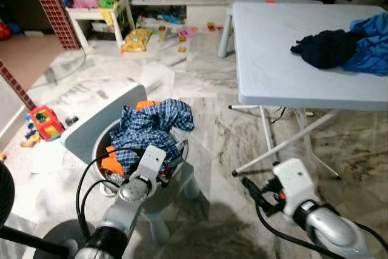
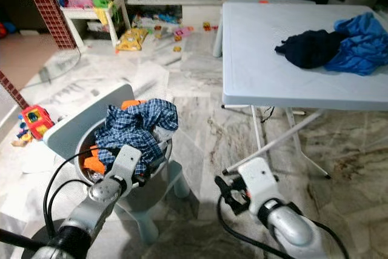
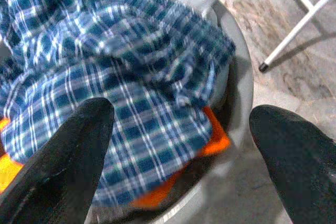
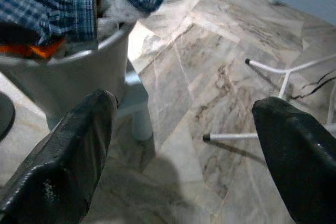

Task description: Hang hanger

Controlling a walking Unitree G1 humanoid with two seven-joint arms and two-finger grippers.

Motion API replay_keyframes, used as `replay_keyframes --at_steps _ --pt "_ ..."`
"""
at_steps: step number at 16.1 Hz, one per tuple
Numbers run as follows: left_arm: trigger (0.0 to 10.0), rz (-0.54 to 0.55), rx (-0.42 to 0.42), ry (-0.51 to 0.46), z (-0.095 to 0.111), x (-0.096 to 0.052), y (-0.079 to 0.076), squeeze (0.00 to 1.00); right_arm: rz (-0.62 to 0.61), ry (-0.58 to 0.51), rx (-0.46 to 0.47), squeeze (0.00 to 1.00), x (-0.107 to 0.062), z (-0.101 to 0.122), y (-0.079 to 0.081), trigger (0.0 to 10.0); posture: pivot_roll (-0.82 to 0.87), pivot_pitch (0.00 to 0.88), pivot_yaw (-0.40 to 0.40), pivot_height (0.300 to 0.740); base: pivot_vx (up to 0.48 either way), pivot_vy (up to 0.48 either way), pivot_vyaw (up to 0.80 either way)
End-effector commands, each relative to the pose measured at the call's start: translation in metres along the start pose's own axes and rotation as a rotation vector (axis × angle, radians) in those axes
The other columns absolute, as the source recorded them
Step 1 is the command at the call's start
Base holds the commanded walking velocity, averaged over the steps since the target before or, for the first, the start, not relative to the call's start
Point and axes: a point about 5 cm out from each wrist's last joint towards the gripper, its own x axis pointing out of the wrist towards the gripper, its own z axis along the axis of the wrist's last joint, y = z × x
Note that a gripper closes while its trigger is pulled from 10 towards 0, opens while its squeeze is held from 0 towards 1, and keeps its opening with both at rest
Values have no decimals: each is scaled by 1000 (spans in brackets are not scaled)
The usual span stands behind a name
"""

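Left gripper (image 3: 181, 145) over the laundry bucket (image 1: 182, 150), fingers spread wide apart, gripping nothing.

Right below and ahead of its fingertips lies a blue plaid shirt (image 3: 121, 77), heaped on orange cloth (image 3: 215, 137) inside the grey bucket, which sits on a small pale chair (image 1: 100, 122). The right gripper (image 4: 184, 145), also spread open and holding nothing, hovers low over the marble floor (image 4: 210, 77), the bucket off to its left and the folding table (image 1: 285, 59) ahead. No hanger can be made out.
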Motion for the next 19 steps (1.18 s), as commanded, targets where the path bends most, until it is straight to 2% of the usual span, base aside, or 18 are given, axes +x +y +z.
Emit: replay_keyframes --at_steps 1,4,5,7,9,12,15,16,19 --pt "10000 15 -13 -54 10 1 4 0 6 -12 8 0 -5 6 0 10000 -325 124 20 740 0 0 0" --pt "10000 119 -117 -149 18 -7 6 0 21 -11 -1 0 -3 10 1 10000 -310 121 11 740 0 0 0" --pt "10000 192 -156 -207 20 -18 10 0 29 -20 -2 0 0 12 2 10000 -295 111 9 740 0 0 0" --pt "10000 248 -194 -256 16 -35 13 0 28 -28 7 0 5 13 2 10000 -268 88 9 740 0 0 0" --pt "10000 302 -236 -318 4 -65 15 0 21 -64 23 0 21 17 2 10000 -212 48 3 740 0 0 0" --pt "10000 337 -248 -335 -9 -90 15 0 26 -98 22 0 37 20 2 10000 -155 0 -8 740 0 0 0" --pt "10000 352 -275 -352 -2 -90 20 0 35 -123 5 0 53 22 2 10000 -134 0 -12 740 0 0 715" --pt "10000 351 -283 -363 3 -86 22 0 38 -141 -2 0 59 27 2 10000 -139 0 -8 740 0 0 800" --pt "10000 305 -297 -400 17 -76 20 0 15 -169 -11 0 63 30 -3 10000 -155 0 8 740 0 0 458"
